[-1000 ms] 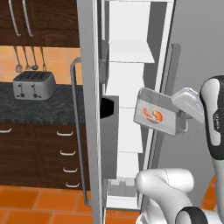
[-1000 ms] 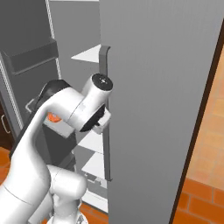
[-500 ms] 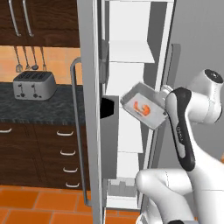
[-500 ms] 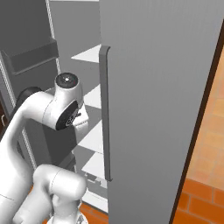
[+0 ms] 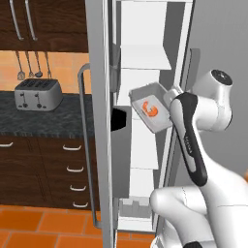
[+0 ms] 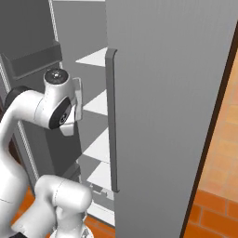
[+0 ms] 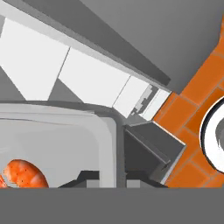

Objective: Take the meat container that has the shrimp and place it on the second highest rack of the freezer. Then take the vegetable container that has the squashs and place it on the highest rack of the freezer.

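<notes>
The middle of one side was all the fingers had of the shrimp container: they were clamped on its rim wall, one tip inside the tray and one outside, so the whole tray hung out beyond them toward the freezer. In the left base view it sat tilted, in the air at the mouth of the open compartment, below the upper rack and not yet resting on any shelf. The shrimp lay on the tray floor just past the inner fingertip.

The main risk, as I judged it, was that off-centre hold. With the weight far from the tips, a bump of the tray's far edge against a rack lip or the freezer door could twist it in the grasp or lever it loose. The tilt could also slide the shrimp toward the low side. Choosing the wrong rack was another hazard, since several white shelves sat close together.
</notes>
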